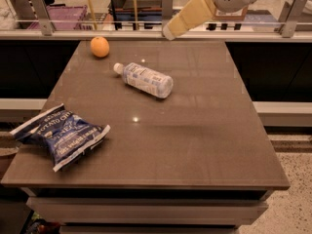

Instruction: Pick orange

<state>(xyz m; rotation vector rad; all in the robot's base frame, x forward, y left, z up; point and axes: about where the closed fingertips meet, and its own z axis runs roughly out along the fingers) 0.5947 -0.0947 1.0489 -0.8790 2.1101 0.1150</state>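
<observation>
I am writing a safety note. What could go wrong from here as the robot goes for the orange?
The orange is round and lies near the far left corner of the table; a nudge from the gripper, high over the far edge, could roll it off. The water bottle lies on its side nearby; a low approach might knock it.
</observation>
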